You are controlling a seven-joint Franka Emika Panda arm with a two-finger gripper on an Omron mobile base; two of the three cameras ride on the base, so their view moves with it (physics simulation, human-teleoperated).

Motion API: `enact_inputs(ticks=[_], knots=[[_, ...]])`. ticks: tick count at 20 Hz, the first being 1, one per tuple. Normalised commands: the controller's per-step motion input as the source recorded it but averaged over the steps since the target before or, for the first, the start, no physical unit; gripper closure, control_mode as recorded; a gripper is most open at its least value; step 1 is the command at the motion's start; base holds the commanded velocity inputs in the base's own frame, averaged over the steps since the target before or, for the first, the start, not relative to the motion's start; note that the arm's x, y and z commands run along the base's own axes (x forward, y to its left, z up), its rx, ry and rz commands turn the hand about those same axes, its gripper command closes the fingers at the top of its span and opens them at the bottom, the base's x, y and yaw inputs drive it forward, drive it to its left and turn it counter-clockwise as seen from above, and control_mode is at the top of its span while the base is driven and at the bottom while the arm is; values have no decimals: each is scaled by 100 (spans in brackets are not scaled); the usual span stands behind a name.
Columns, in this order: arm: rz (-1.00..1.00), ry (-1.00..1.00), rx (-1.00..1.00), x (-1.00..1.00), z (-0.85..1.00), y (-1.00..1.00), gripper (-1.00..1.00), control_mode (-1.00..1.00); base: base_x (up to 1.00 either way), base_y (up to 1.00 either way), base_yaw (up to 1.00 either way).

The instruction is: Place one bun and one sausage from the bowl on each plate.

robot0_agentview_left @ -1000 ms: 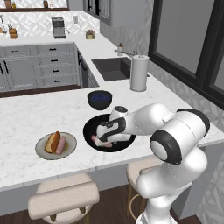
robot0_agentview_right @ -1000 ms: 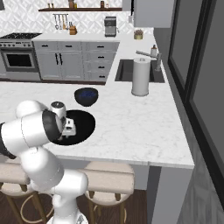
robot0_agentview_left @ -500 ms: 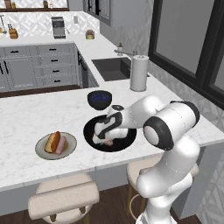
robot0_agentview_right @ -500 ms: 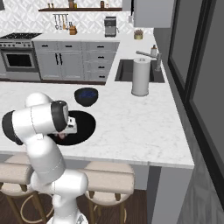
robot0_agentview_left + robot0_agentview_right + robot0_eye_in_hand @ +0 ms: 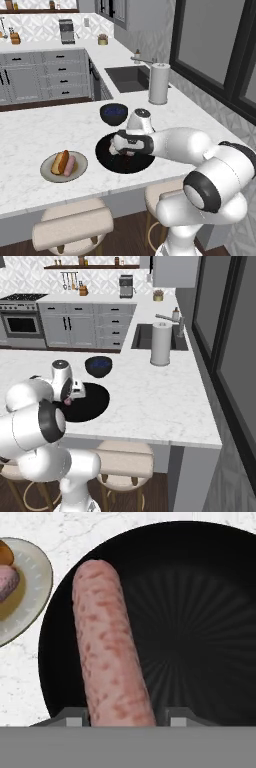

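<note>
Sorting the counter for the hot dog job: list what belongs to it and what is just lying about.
Job:
- black bowl
- sausage, between the gripper fingers
- grey-rimmed plate, already with bun and sausage

Lying about:
- blue bowl
- paper towel roll
- sink
- coffee maker

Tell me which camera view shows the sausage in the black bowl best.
The hand view: the sausage runs large between the claw fingertips, over the black bowl. The left base view hides it behind the claw; the right base view shows a small pink bit.
</note>
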Motion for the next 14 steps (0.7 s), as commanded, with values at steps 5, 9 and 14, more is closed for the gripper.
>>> enact_inputs(ticks=[5,9,14], knots=[[-2,-2,0,-24,100,-12,100,-100,0,0,0],[-5,0,0,-51,100,-16,100,-100,0,0,0],[-7,0,0,-34,60,0,100,100,-36,-3,-4]])
